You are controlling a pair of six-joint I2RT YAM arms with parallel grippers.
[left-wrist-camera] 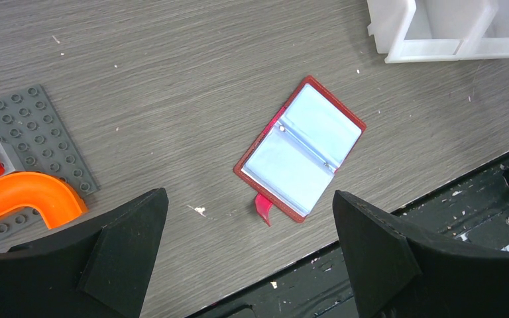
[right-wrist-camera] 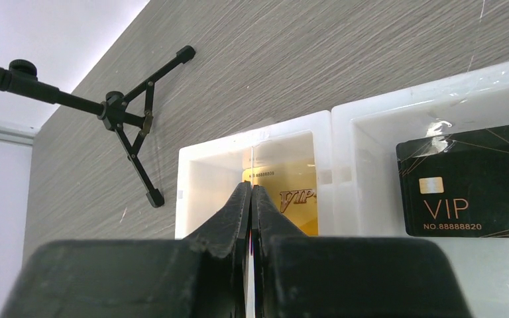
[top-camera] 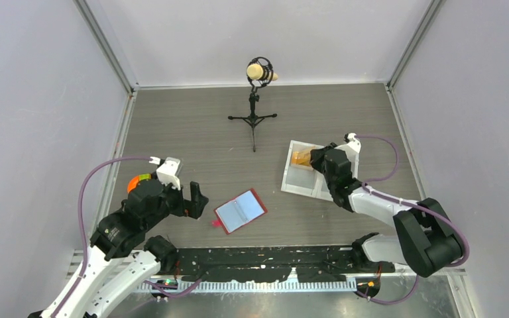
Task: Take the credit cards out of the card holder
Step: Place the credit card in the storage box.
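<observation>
In right wrist view alone, black VIP card (right-wrist-camera: 467, 189) lay in tray (right-wrist-camera: 342, 142), gold card (right-wrist-camera: 297, 197) in next compartment, right gripper (right-wrist-camera: 252, 189) pressed together.

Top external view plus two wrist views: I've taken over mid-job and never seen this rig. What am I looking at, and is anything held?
Two robot arms are bolted at the near edge of the table. The top view looks down from behind them; each wrist view looks past that arm's own fingers. The left gripper is open and empty above the red card holder, which lies open. The right gripper is shut over the white tray, where a gold card and a black card sit in separate compartments. A thin sliver shows between its fingers, perhaps a card edge-on.
</observation>
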